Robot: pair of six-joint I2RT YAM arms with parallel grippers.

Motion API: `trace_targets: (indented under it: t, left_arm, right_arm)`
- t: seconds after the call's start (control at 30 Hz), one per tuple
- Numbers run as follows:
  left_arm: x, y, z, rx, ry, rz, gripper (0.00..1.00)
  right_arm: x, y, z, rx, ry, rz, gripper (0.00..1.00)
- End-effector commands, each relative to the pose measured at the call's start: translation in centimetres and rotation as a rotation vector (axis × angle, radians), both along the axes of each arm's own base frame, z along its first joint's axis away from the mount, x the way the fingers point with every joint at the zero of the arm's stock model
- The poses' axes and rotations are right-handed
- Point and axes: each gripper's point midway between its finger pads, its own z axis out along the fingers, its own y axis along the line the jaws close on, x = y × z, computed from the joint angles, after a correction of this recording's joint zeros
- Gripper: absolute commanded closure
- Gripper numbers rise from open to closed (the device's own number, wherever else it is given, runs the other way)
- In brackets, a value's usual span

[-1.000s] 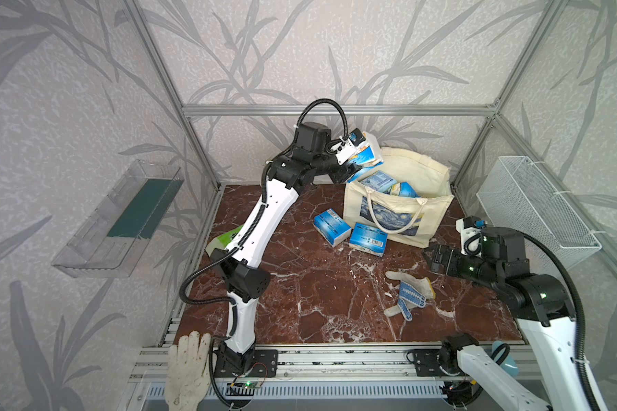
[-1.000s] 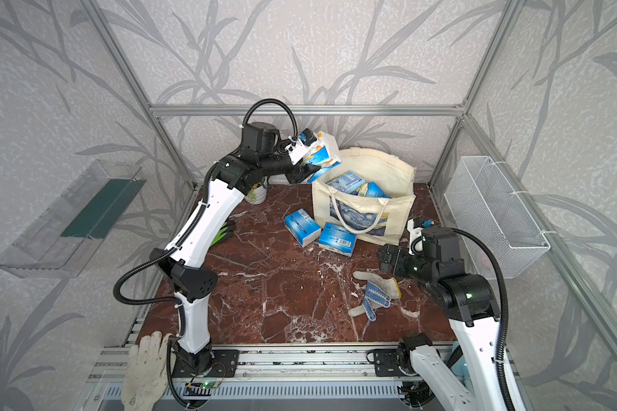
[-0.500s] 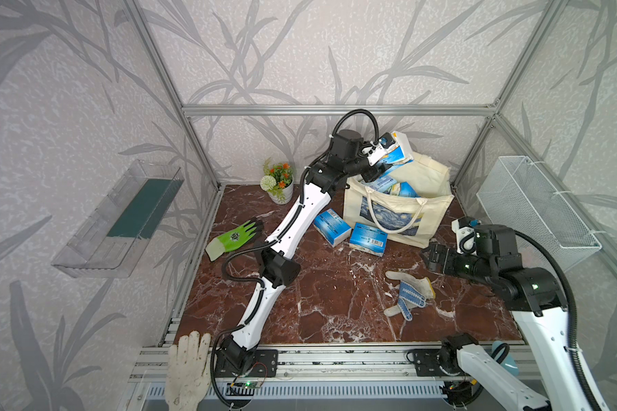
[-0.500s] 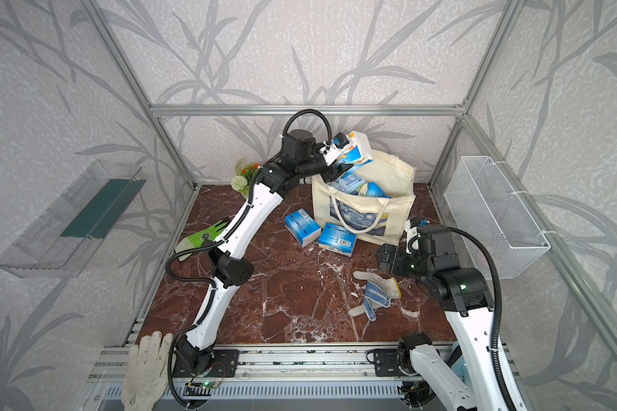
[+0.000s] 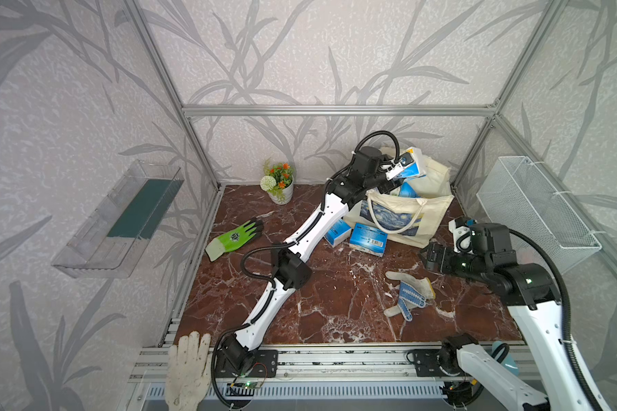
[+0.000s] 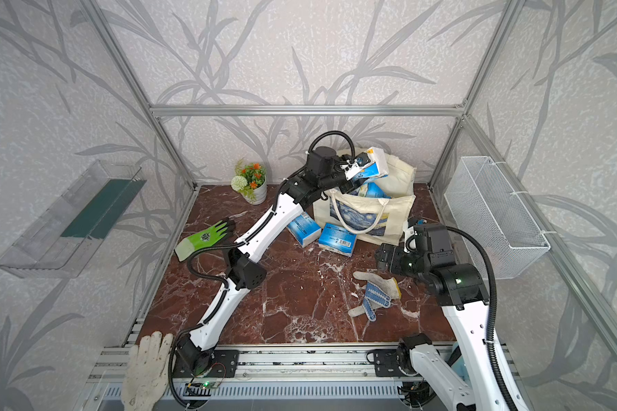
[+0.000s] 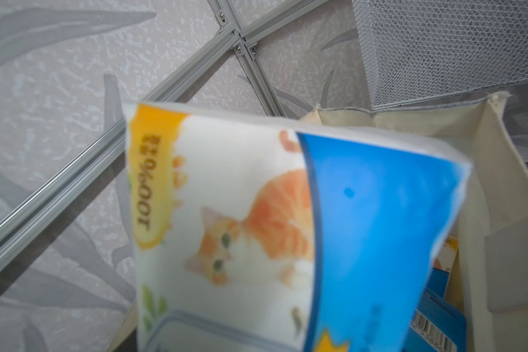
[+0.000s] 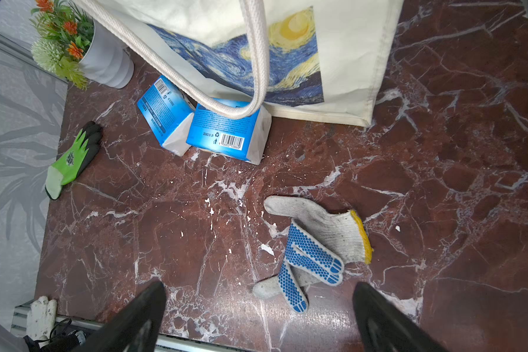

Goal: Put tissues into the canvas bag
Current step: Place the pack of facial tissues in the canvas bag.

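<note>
My left gripper [image 5: 396, 170] is shut on a blue and white tissue pack [image 5: 413, 164] with an orange cat print [image 7: 256, 219]. It holds the pack above the open mouth of the cream canvas bag [image 5: 431, 217] at the back of the table. More packs [image 5: 405, 190] lie inside the bag. Two blue tissue packs [image 5: 337, 233] [image 5: 368, 240] lie on the table against the bag's front, under its rope handle [image 8: 256, 61]. My right gripper [image 8: 261, 317] hangs open and empty over the table in front of the bag, in both top views [image 6: 385, 258].
A white-and-blue dotted glove [image 5: 408, 293] lies just below the right gripper. There is a green glove [image 5: 236, 238] at the left and a flower pot [image 5: 280, 181] at the back. A wire basket [image 5: 535, 210] hangs on the right wall, a clear shelf [image 5: 122, 217] on the left.
My left arm has swung to the right with the tissue pack, from the bag's left edge to over its mouth, uncovering the flower pot. The right arm has barely moved.
</note>
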Motion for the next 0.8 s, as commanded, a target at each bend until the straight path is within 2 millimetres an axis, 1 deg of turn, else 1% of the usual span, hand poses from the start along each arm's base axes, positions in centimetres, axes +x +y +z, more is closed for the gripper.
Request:
trace_targets:
  t: [0.0,0.47,0.77]
  left_arm:
    - [0.8,0.3,0.6,0.007,-0.062,0.025,0.33]
    - [0.3,0.4,-0.9,0.073,-0.043,-0.002,0.23]
    - [0.0,0.4,-1.3,0.086,-0.029,-0.019,0.18]
  right_arm:
    - [0.3,0.2,0.9,0.011,-0.034,0.006,0.04]
    - [0.9,0.4,0.9,0.014,-0.042,0.014,0.04]
    - [1.3,0.5,1.3,0.020,-0.058,0.017,0.04]
